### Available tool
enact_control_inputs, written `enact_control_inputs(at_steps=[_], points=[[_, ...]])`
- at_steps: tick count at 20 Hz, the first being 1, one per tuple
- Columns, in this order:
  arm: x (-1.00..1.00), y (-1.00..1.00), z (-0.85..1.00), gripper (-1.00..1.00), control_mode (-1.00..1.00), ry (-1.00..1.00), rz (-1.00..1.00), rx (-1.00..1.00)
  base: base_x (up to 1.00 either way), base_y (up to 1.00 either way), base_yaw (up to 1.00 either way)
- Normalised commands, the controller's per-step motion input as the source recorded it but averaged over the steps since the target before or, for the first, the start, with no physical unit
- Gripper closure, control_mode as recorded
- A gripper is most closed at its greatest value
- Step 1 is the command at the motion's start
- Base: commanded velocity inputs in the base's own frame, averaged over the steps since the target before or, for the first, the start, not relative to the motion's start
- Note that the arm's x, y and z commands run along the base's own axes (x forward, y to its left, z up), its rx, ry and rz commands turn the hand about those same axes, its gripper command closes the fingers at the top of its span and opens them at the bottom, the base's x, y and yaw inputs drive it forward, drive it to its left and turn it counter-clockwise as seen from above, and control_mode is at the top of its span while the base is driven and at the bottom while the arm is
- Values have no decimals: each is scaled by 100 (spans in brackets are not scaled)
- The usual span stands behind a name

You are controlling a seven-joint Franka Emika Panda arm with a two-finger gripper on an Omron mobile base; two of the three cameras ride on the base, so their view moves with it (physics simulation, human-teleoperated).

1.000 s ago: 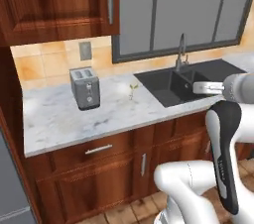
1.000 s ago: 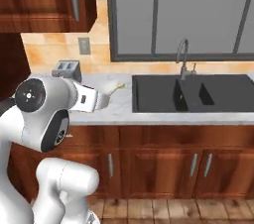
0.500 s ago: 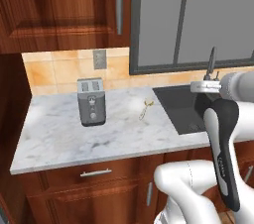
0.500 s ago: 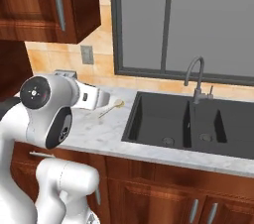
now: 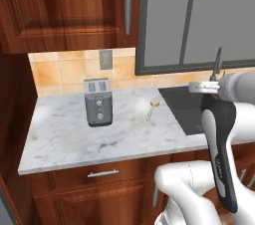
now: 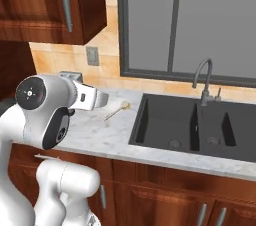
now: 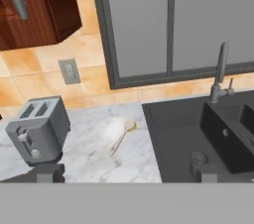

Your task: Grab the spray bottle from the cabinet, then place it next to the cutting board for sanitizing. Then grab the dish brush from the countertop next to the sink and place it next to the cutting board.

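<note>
My hand is spread and empty, dish brush lies untouched on the surface left of the sink; brush pickup and placement remain.

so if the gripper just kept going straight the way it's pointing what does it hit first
Probably the countertop, close to the dish brush lying between the toaster and the sink. Depth is hard to judge; the open gripper looks aimed down there.
</note>
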Motion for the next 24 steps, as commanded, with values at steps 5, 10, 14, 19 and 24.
enact_control_inputs(at_steps=[5,10,14,19,24], points=[[0,0,0,-100,100,0,0,0,4,0,9],[28,1,-15,-100,-100,2,4,0,9,1,4],[81,13,-54,-100,-100,11,5,-5,0,0,0],[60,1,-48,-100,-100,7,-1,-5,0,0,0],[61,1,-46,-100,-100,20,-5,-1,0,0,0]])
